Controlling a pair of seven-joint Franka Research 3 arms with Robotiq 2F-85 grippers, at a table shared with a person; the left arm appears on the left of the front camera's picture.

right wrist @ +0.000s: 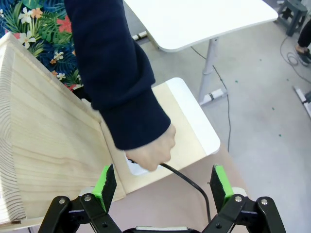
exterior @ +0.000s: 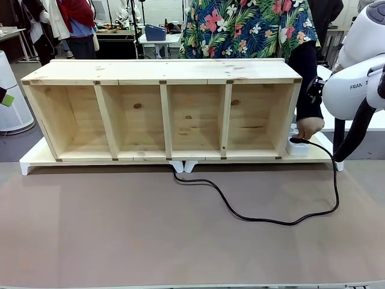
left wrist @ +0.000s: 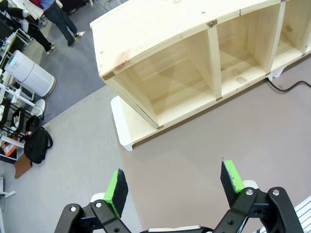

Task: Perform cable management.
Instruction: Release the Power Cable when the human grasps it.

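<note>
The cable point(exterior: 264, 221) is a thin black cord. It comes out from under the middle of the wooden shelf point(exterior: 162, 114), loops over the brown mat and climbs at the right to its plug point(exterior: 299, 141). A person's hand point(exterior: 310, 127) holds that plug at a white power strip point(exterior: 296, 147) beside the shelf's right end. In the right wrist view the hand point(right wrist: 151, 149) sits above the cable point(right wrist: 190, 183), and my right gripper point(right wrist: 162, 182) hangs open just short of it. My left gripper point(left wrist: 174, 182) is open over the mat, off the shelf's left end point(left wrist: 146, 73).
The shelf stands on a wooden base with white ends point(exterior: 36, 161) at the mat's far edge. My right arm point(exterior: 361, 78) rises at the right side. Beyond the shelf are a white table point(right wrist: 194, 19), a white air purifier point(left wrist: 29, 75) and people farther off.
</note>
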